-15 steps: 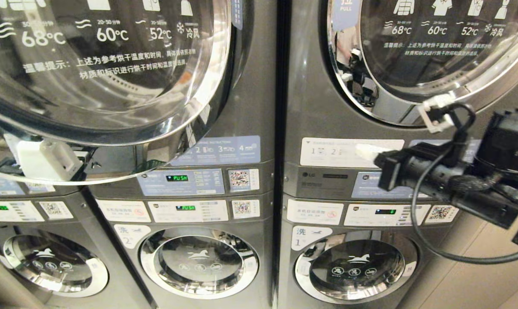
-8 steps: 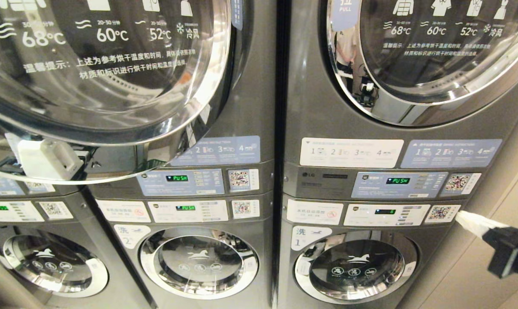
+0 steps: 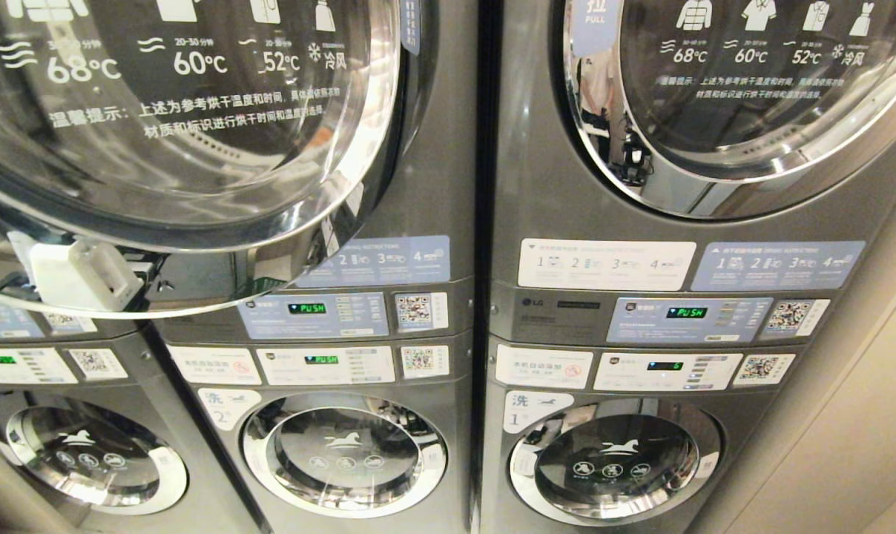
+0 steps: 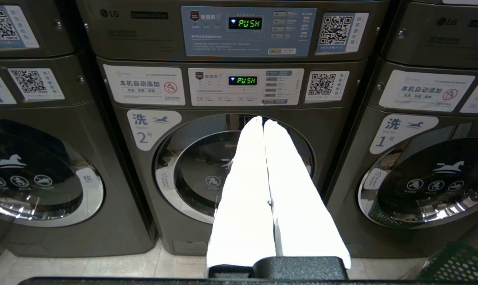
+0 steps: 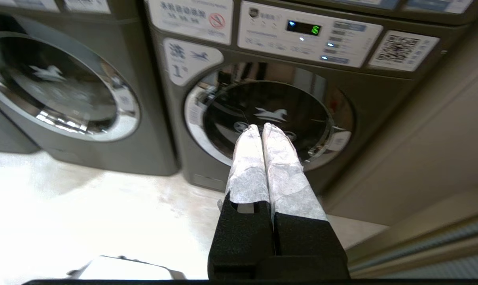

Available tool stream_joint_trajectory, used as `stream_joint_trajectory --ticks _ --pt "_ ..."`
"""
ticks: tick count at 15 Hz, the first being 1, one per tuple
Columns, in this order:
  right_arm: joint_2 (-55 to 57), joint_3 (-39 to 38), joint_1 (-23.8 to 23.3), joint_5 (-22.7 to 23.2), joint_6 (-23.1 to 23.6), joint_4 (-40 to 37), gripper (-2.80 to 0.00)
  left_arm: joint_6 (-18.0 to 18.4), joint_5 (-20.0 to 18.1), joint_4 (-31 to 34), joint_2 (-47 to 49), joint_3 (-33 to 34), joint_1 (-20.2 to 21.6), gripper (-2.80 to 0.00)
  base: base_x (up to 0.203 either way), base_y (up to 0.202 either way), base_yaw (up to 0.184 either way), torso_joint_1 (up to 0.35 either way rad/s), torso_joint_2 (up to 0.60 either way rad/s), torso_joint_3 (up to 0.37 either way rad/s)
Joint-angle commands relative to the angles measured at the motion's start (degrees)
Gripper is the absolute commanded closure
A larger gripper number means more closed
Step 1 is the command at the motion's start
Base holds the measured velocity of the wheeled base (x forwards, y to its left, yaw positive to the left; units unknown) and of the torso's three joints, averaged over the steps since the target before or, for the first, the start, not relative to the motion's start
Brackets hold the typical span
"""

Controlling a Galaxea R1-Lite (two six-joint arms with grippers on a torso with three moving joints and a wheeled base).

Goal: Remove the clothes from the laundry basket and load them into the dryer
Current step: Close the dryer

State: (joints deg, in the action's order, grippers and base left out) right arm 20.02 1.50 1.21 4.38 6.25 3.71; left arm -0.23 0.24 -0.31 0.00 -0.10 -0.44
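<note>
Two grey dryers fill the upper head view. The left one's big glass door hangs swung out over the panels below it, its white latch block showing. The right dryer's door is closed. Neither arm shows in the head view. My left gripper is shut and empty, its white fingers aimed at washer no. 2. My right gripper is shut and empty, low in front of washer no. 1. A corner of the green laundry basket shows on the floor. No clothes are in view.
Control panels with green "PUSH" displays sit between dryers and washers. A third washer stands at the far left. A beige wall borders the right stack. Pale tiled floor lies before the machines.
My right arm, which was raised in front of the right dryer's panel, has dropped down and to the right and left the head view. The machines have not changed.
</note>
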Motion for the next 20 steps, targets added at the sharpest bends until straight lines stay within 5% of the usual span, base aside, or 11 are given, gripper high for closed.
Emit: stream_joint_trajectory --ticks 1,4,7,20 --pt "-11.0 -1.0 -0.2 -0.6 2.6 -2.7 0.0 0.0 0.0 0.0 0.1 0.0 0.0 0.0 0.0 0.0 0.0 0.0 0.0 0.0" --pt "-20.2 -1.2 -1.3 -1.2 3.6 -3.6 0.0 0.0 0.0 0.0 0.1 0.0 0.0 0.0 0.0 0.0 0.0 0.0 0.0 0.0" --pt "-20.0 -1.5 -1.6 -2.3 0.5 -3.5 0.0 0.0 0.0 0.0 0.1 0.0 0.0 0.0 0.0 0.0 0.0 0.0 0.0 0.0" --pt "-20.0 -1.5 -1.6 -3.2 0.2 -3.5 0.0 0.5 -0.1 0.4 0.1 -0.2 0.0 0.0 0.0 0.0 0.0 0.0 0.0 0.0"
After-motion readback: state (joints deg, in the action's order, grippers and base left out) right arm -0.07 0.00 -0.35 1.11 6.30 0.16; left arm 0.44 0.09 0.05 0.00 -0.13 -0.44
